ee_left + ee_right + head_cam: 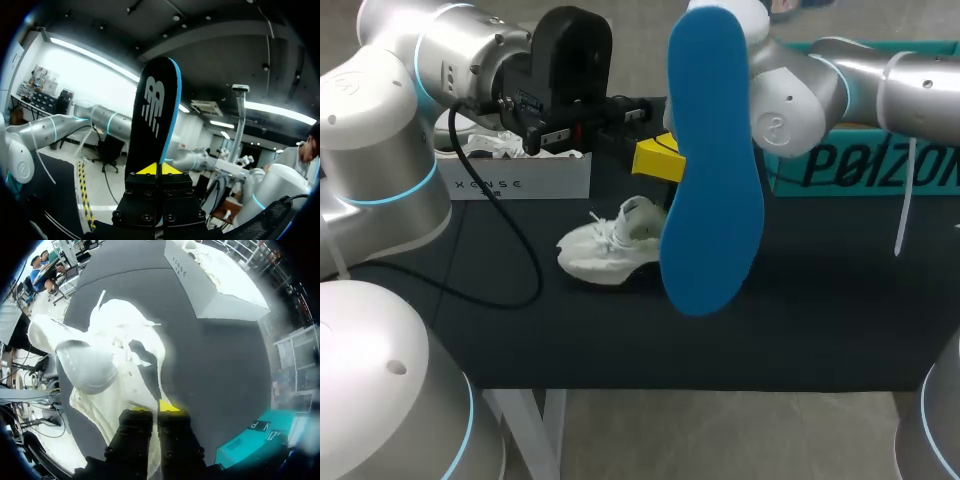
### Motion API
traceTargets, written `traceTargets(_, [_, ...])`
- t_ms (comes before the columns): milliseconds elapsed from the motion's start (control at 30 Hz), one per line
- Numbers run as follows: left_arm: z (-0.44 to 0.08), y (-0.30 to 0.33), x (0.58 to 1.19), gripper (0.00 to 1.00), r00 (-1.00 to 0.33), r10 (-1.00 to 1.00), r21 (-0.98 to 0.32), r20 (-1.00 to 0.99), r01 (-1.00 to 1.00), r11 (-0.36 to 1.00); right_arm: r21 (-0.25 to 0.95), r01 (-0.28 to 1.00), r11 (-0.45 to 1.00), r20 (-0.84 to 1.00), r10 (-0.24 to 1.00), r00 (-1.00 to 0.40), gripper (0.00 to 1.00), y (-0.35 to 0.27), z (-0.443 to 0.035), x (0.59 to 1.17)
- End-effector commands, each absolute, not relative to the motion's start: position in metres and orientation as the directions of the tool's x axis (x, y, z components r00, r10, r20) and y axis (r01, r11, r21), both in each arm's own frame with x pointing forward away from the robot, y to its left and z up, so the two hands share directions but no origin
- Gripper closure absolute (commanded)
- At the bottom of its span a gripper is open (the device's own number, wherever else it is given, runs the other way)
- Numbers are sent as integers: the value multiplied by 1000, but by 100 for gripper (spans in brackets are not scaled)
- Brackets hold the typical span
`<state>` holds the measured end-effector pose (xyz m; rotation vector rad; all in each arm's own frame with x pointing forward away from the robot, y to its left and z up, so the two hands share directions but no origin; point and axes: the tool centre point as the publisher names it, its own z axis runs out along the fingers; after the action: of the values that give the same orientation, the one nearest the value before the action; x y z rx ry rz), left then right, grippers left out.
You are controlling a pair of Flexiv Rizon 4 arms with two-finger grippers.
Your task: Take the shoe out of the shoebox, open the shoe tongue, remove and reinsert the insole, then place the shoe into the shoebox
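Left hand (159,169) holds insole (712,170) aloft; shoe (605,250) mid-table.

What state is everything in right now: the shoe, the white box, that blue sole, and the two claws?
shoe: out of the box, lying on the table, insole removed.
insole: out of the shoe, held up in the air.
shoebox: open, with paper in it.
left gripper: shut on the insole.
right gripper: shut on the shoe's edge.
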<state>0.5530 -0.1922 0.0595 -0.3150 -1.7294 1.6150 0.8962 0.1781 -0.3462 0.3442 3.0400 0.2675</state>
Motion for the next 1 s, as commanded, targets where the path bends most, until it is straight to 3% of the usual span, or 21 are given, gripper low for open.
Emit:
traceTargets(33, [59, -193, 554, 100, -697, 630, -938, 342, -297, 179, 265, 303, 915, -141, 348, -927, 100, 165, -332, 883])
traceTargets(200, [59, -193, 554, 100, -697, 630, -938, 342, -297, 179, 285, 483, 828, -133, 533, -835, 100, 163, -326, 885])
traceTargets(367, [59, -193, 554, 100, -697, 630, -938, 342, -297, 179, 316, 705, 635, -59, 755, -653, 100, 156, -316, 882])
traceTargets(1000, [59, -193, 554, 100, -697, 630, -938, 342, -297, 179, 322, 690, 648, -24, 734, -679, 100, 163, -310, 885])
